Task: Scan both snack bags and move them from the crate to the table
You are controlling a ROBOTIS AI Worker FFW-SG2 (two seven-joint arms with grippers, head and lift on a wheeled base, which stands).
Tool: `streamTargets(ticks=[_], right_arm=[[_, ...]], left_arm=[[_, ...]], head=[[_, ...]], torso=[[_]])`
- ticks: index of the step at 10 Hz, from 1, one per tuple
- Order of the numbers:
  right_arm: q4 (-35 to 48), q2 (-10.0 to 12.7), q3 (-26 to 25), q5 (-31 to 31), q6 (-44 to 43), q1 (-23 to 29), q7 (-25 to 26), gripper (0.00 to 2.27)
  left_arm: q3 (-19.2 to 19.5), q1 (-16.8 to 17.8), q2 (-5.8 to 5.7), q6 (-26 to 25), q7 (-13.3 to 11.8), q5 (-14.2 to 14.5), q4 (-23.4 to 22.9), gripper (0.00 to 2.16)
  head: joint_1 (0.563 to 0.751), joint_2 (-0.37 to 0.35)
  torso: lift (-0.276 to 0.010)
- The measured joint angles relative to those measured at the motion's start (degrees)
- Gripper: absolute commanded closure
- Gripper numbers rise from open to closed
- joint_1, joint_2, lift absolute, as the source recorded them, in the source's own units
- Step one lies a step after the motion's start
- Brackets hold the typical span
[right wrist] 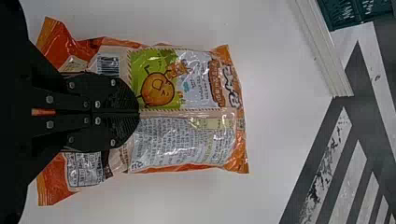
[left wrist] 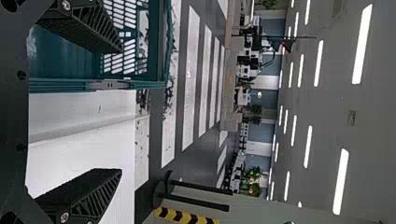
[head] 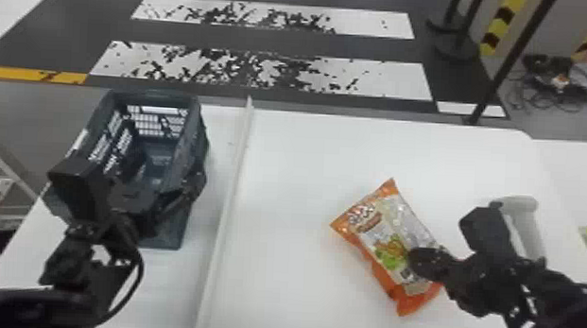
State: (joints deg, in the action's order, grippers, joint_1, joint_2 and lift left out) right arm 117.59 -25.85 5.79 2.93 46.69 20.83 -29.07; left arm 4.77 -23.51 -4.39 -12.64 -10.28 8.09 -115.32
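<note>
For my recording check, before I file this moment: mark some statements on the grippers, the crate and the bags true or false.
1. A white strip runs between the crate and the orange snack bag. True.
2. The orange snack bag is inside the crate. False: it is over the table, right of the strip.
3. The right gripper has its fingers together at the orange snack bag. True.
4. The left gripper is shut. False: the left gripper's fingers are wide apart.

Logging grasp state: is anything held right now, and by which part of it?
Right gripper: the orange snack bag, its fingers closed on the lengthwise seam on the bag's back. Left gripper: nothing, fingers apart.
</note>
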Motion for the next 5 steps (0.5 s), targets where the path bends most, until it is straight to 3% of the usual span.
streamTargets(ticks=[3, 5], right_arm=[[-2.0, 0.7, 0.4, 0.1, -1.5, -0.5, 0.3, 2.25], [1.4, 1.4, -1.7, -0.6, -1.9, 0.4, 0.8, 2.25]], left_arm=[[0.1, 0.0, 0.0, 0.4, 0.0, 0.1, 0.5, 0.09], [0.0, 0.0, 0.0, 0.5, 0.0, 0.2, 0.6, 0.09]], head=[[0.695, 0.017], [0.695, 0.018]], torso=[[-0.088], [-0.088]])
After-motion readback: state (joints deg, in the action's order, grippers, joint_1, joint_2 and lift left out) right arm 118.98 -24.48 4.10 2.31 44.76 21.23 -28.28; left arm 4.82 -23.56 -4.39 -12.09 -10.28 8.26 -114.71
